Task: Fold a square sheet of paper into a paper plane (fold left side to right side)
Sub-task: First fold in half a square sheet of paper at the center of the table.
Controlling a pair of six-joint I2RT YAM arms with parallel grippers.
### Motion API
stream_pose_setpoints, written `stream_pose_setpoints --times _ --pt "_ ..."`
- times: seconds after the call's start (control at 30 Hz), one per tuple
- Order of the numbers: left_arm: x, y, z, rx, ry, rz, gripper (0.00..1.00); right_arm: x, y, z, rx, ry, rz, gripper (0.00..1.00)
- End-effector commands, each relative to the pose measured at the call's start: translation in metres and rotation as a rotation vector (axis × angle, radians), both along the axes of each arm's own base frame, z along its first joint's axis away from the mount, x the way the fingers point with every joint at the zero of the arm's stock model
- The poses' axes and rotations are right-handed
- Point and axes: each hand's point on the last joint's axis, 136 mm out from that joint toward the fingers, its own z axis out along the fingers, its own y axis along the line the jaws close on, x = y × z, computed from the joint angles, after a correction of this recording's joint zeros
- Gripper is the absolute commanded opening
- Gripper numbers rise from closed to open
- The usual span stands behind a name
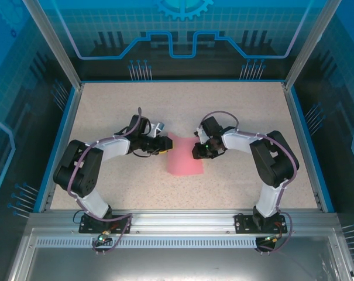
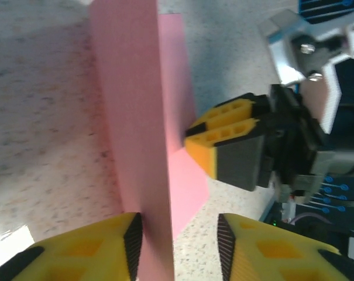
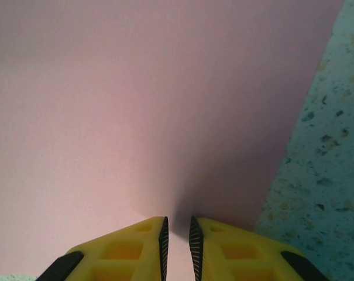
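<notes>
Top external view: square sheet of paper at worktop centre, long axis far-to-near, between both hands. Right hand presses down near its right edge. Left hand open, jaws astride raised left flap. Flap likely needs carrying rightward.

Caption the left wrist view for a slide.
Pink sheet upright between open jaws of left gripper; right gripper presses down on its flat part.

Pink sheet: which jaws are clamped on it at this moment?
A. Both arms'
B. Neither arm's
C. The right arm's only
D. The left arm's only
B. The right gripper has its jaws resting on top of the pink sheet, not clamping it, while the left gripper has its jaws apart around a raised flap, not clamping it.
</notes>
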Motion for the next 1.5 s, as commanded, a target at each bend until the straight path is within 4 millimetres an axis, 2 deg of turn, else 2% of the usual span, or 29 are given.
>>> stream_pose_setpoints --times 0.0,0.1,0.23,0.47,0.57,0.8,1.0,1.07,1.17,1.3,1.47 --pt "0.005 -0.026 0.024 -0.113 -0.009 -0.044 0.47 -0.014 -0.007 -0.017 -0.032 0.04 -0.011 0.22" --pt "0.006 -0.038 0.022 -0.125 0.004 -0.064 0.52 -0.013 -0.002 -0.01 0.015 0.025 -0.008 0.22" --pt "0.009 -0.047 0.011 -0.107 0.025 -0.071 0.52 -0.005 0.004 0.012 0.102 -0.021 -0.023 0.24" --pt "0.015 -0.049 -0.002 -0.075 0.036 -0.053 0.37 0.005 -0.006 0.067 0.196 -0.142 -0.071 0.38" --pt "0.016 -0.049 -0.005 -0.068 0.037 -0.049 0.28 0.006 0.0 0.089 0.293 -0.175 -0.085 0.43" --pt "0.017 -0.047 -0.011 -0.052 0.043 -0.038 0.2 -0.001 0.026 0.093 0.469 -0.082 -0.099 0.46" --pt "0.016 -0.047 -0.012 -0.048 0.045 -0.037 0.19 -0.004 0.042 0.079 0.464 -0.023 -0.083 0.44" --pt "0.016 -0.047 -0.011 -0.049 0.042 -0.037 0.19 -0.008 0.044 0.071 0.45 -0.002 -0.079 0.39" --pt "0.015 -0.046 -0.008 -0.048 0.038 -0.036 0.19 -0.009 0.043 0.062 0.427 0.011 -0.083 0.26" --pt "0.013 -0.042 -0.002 -0.029 0.023 -0.03 0.23 -0.002 0.039 0.061 0.372 -0.016 -0.079 0.0" --pt "0.006 -0.026 -0.005 0.056 0.009 0.019 0.38 0.001 0.021 0.045 0.246 -0.034 -0.094 0.0"
